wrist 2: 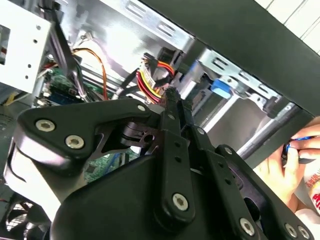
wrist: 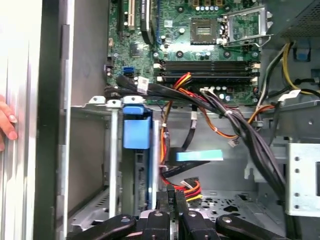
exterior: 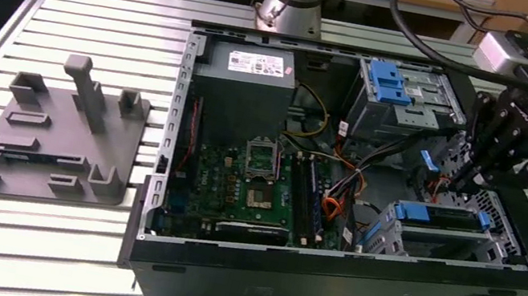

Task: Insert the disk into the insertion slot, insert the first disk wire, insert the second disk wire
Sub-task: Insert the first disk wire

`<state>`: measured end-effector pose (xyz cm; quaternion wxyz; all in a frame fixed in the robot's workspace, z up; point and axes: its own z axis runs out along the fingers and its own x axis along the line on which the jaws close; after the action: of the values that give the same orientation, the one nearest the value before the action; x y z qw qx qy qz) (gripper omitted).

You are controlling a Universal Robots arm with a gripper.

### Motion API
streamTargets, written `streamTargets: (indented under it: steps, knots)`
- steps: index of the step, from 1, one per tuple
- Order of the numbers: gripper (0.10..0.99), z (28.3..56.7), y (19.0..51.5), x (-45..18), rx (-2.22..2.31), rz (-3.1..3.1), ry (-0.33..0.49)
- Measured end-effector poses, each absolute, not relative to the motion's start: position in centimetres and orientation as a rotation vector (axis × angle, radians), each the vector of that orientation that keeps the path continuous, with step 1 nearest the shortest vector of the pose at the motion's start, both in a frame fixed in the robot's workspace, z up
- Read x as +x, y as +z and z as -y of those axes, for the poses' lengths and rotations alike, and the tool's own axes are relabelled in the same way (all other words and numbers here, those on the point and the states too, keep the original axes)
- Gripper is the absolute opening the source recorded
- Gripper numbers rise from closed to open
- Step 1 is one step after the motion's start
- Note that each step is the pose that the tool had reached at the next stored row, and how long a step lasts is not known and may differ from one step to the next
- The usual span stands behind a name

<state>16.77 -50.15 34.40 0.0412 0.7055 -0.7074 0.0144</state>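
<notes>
So the open PC case [exterior: 327, 281] sits toward the desk [exterior: 103, 14] edge on the exterior view's right. A grey plastic fixture [exterior: 60, 136] lies on its own nearer the opposite edge.

The disk [exterior: 439, 217] is already down in the insertion slot [exterior: 469, 248], the low perforated metal cage in the case corner nearest the camera on the exterior view's right. In the first wrist view its blue frame [wrist: 136, 134] pokes up between the slot's silver rails [wrist: 114, 145], so it's seated.

The hand [exterior: 462, 183] is reaching down inside the case just beside the slot, between it and the taller grey bay with the blue latch [exterior: 395, 85]. Its fingers are squeezed together, and as far as I can see they're clamped on the end of the red, yellow and black disk wire [wrist: 192, 187]. In the second wrist view that wire [wrist 2: 150, 77] comes right up to the tips of the hand [wrist 2: 172, 97], and in the first wrist view it fans out right at the hand [wrist: 173, 196]. I can't tell if the plug is touching the disk.

A flat light-blue connector [wrist: 200, 156] hangs loose near the disk, well clear of the fingers. The motherboard [exterior: 247, 186] and power supply [exterior: 246, 63] fill the rest of the case. A person's hand [wrist 2: 290, 165] is right by the outer case wall.
</notes>
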Motion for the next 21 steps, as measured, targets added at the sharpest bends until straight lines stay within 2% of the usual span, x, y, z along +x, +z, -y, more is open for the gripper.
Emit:
streamTargets:
  steps: [9,21]
  knots:
    - [0.165,51.7,34.6,16.8,2.181,2.185,0.001]
    - [0.165,52.0,34.7,17.1,2.146,2.200,0.015]
